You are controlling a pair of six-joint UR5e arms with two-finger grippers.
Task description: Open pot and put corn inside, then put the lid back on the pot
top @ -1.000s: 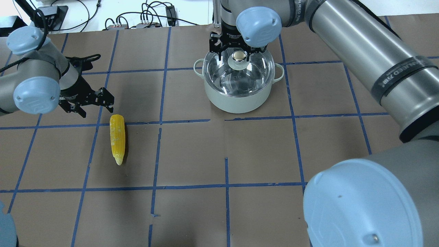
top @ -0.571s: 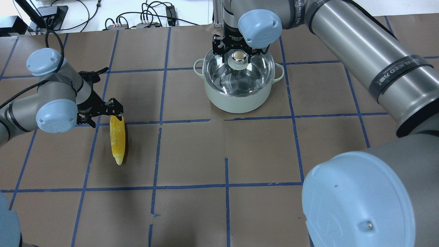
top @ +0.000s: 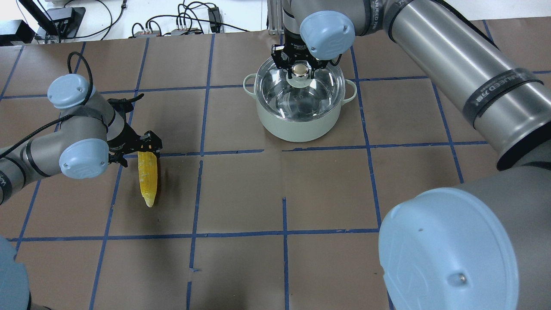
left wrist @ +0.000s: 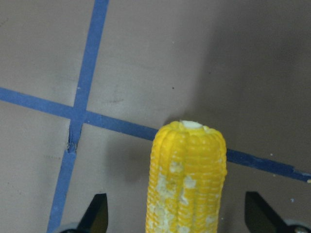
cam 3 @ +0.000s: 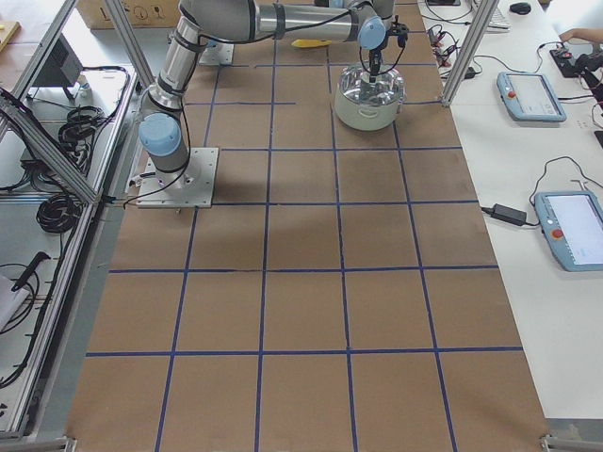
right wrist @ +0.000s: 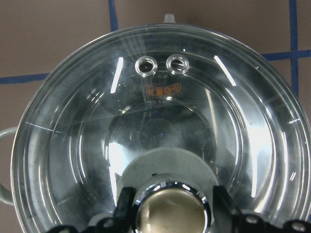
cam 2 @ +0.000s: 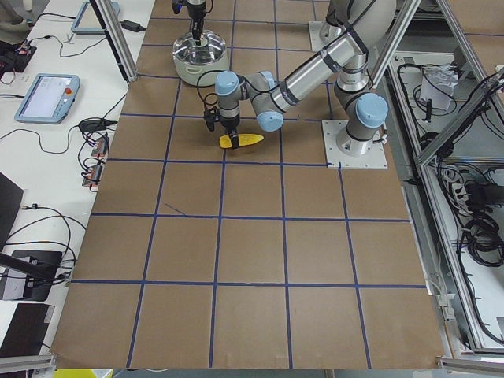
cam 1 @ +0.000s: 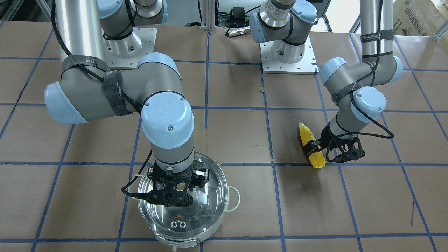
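The yellow corn (top: 147,181) lies on the brown table, pointed end toward the robot. My left gripper (top: 137,150) is open just above its blunt end. In the left wrist view the corn (left wrist: 187,184) sits between the two spread fingertips (left wrist: 97,216), untouched. The pot (top: 297,125) stands at the back centre with the glass lid (top: 301,94) on it. My right gripper (top: 300,64) is down on the lid's knob (right wrist: 172,211). In the right wrist view its fingers (right wrist: 124,208) press both sides of the knob. The lid (right wrist: 194,111) rests level on the pot.
Cables and power boxes (top: 185,26) lie along the table's back edge. My right arm's elbow (top: 447,258) fills the near right of the overhead view. The arm bases (cam 1: 287,52) stand behind the work area. Blue tape lines grid the table.
My left arm has swung right and down, bringing its open gripper over the corn's blunt end. My right gripper's fingers have narrowed around the lid's knob. Pot, lid and corn have not moved.
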